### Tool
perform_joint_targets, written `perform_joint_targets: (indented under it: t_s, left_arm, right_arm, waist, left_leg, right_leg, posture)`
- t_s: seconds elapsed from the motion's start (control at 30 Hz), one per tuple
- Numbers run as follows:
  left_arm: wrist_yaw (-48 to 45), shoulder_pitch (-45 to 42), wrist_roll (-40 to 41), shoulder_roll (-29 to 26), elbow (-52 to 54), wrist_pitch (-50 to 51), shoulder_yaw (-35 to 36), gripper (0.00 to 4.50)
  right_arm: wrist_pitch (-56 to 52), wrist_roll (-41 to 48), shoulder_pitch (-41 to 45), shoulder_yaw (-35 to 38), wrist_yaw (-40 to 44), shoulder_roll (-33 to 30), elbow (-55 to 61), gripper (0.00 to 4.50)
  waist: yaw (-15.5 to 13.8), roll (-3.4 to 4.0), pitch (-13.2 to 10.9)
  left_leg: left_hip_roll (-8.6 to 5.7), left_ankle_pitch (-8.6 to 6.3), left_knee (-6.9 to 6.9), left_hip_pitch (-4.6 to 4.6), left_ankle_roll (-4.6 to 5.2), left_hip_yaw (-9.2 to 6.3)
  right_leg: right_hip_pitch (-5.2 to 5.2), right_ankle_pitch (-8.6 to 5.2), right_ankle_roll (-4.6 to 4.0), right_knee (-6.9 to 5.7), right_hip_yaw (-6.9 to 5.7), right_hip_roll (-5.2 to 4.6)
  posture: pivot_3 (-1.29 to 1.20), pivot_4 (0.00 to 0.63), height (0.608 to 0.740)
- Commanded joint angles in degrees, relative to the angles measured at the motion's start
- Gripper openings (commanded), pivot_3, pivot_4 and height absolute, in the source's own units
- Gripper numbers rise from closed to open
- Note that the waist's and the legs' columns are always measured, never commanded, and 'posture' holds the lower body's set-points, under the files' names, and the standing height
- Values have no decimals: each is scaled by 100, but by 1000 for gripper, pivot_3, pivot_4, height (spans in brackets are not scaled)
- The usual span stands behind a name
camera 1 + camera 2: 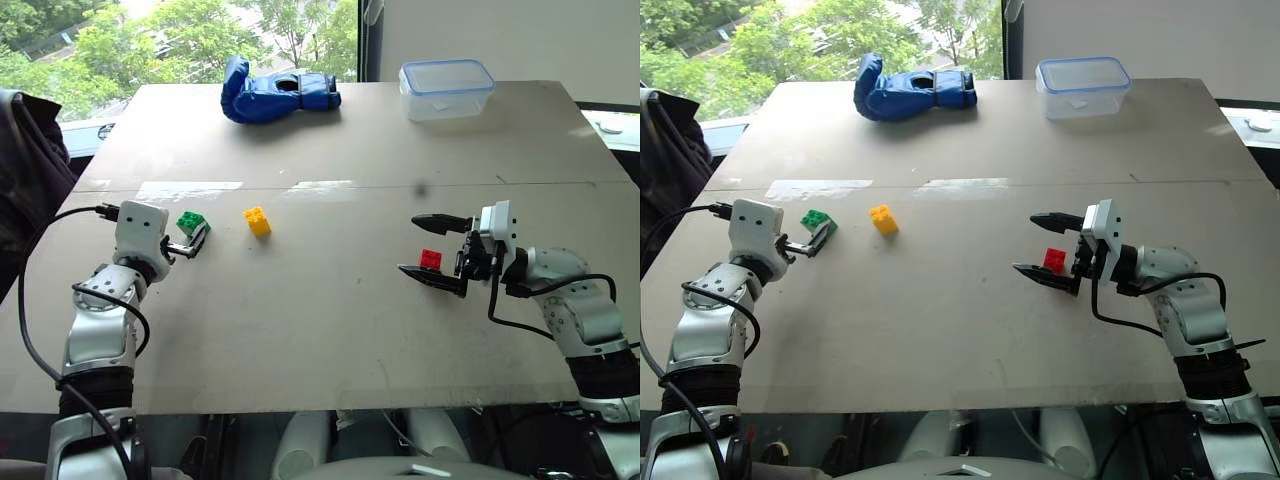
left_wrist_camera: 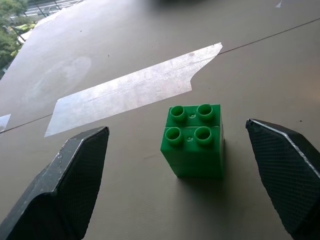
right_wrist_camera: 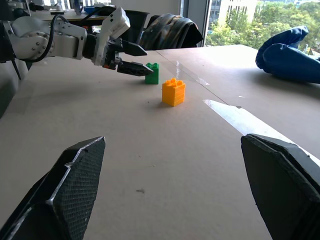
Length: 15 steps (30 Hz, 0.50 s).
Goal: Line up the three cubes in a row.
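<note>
A: Where do the cubes sit on the counter (image 1: 330,340)?

B: The left cube (image 1: 190,221) and the middle cube (image 1: 257,221) are near each other on the left half. The right cube (image 1: 431,259) lies well apart on the right, a little nearer the robot.

A: And the grippers?

B: The left gripper (image 1: 198,238) has its jaws spread either side of the left cube, not touching it. The right cube lies below the spread jaws of the right gripper (image 1: 408,243).

A: Behind them?

B: Along the far edge, a glove (image 1: 278,93) lies left of a box (image 1: 447,88).
</note>
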<state>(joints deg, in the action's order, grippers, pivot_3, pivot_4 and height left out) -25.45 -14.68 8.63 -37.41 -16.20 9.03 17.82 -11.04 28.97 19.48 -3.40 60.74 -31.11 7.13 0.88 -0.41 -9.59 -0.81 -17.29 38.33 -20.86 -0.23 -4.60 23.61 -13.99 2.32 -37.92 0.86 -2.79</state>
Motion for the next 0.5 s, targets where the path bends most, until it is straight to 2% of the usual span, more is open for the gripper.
perform_joint_targets:
  t_s: [0.03, 0.27, 0.5]
  left_arm:
    - [-111, -110, -35, -113, -299, -356, 28, 4500]
    - [-430, -365, -69, -170, -919, -890, -103, 4500]
    - [-758, -1053, -101, -352, -2050, -1450, -233, 4500]
  right_arm:
    - [68, 6, -33, 88, -27, 23, 276, 4461]
    - [76, -19, -32, 108, 0, 32, 265, 4461]
    - [78, -34, 13, 101, 40, 40, 226, 4461]
  waist:
    - [-8, 0, 0]
    - [-12, -1, 0]
    - [-4, -3, 2]
  left_leg:
    - [0, 0, 0, 0, 0, -1]
    - [-1, -1, 1, 0, 1, -2]
    - [-4, 0, 2, 0, 1, -3]
  right_leg:
    - [0, 0, 0, 0, -1, 0]
    - [0, 0, 0, -3, -3, 1]
    - [0, 0, 0, -4, -7, 14]
  posture:
    - [0, 150, 740]
    - [0, 150, 740]
    - [0, 150, 740]
